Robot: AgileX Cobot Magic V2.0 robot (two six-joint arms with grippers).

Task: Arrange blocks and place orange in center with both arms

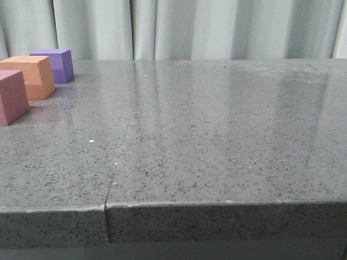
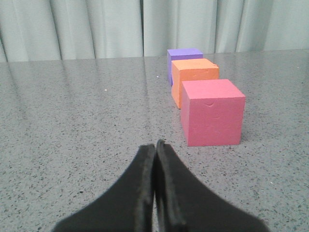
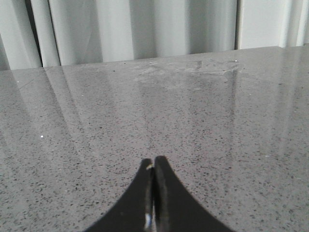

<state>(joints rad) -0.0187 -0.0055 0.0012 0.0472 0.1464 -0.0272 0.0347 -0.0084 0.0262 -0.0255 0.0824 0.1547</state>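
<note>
Front view: purple cube (image 1: pixel 56 64), orange cube (image 1: pixel 31 76) and pink cube (image 1: pixel 11 96) lined up at frame's left edge on grey surface (image 1: pixel 217 141), orange between. Left pincer (image 2: pixel 155 145) and right pincer (image 3: pixel 153 162) both closed, empty.

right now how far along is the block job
Looks done: the orange block sits between the purple block and the pink block in a row. Nothing in hand: left gripper and right gripper are shut, empty, clear of the blocks. Nothing visibly left.
</note>
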